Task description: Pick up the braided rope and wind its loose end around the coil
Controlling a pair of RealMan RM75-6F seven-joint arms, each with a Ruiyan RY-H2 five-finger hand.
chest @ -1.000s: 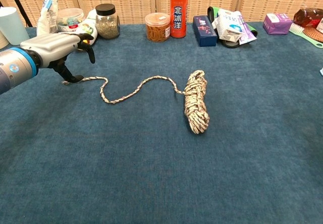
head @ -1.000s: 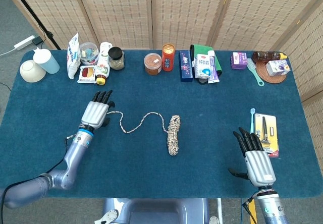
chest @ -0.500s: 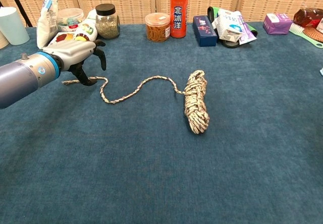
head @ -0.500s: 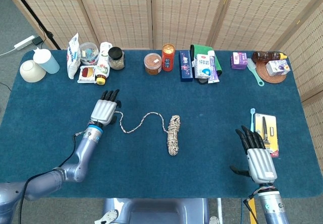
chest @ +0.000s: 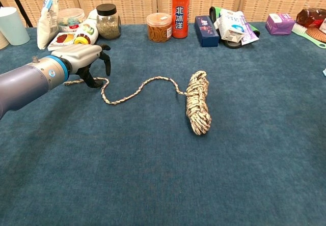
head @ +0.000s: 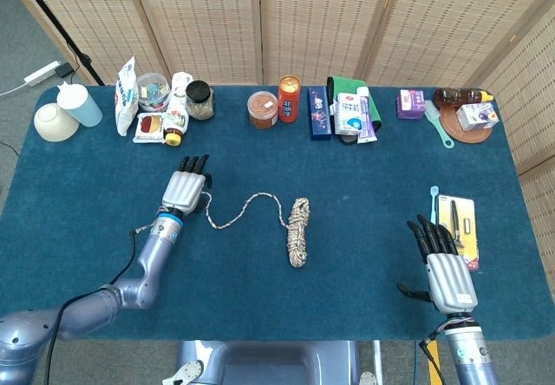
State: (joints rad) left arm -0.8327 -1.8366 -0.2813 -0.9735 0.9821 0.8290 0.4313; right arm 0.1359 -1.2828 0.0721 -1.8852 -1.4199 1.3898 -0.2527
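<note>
The braided rope lies flat on the blue table, its coil (head: 298, 231) (chest: 197, 103) near the middle. A wavy loose strand (head: 245, 206) (chest: 133, 89) runs left from the coil's top to the rope's end (chest: 68, 82). My left hand (head: 185, 187) (chest: 86, 58) hovers palm down over that end section, its dark fingers (chest: 105, 59) arched down and its thumb close to the strand. The rope lies slack and I see no grip on it. My right hand (head: 442, 264) hovers spread and empty near the front right edge, far from the rope, in the head view only.
Along the back edge stand a bowl (head: 55, 121), cup (head: 80, 104), snack bags (head: 127, 94), jars (head: 199, 99), an orange can (head: 288, 97), boxes (head: 351, 114) and a brush (head: 436, 121). A toothbrush (head: 434, 203) and a packaged tool (head: 458, 229) lie just beyond the right hand.
My left hand has slid right along the rope's loose end, toward the coil. The right hand has shifted slightly away from the front edge. The rope has not moved.
</note>
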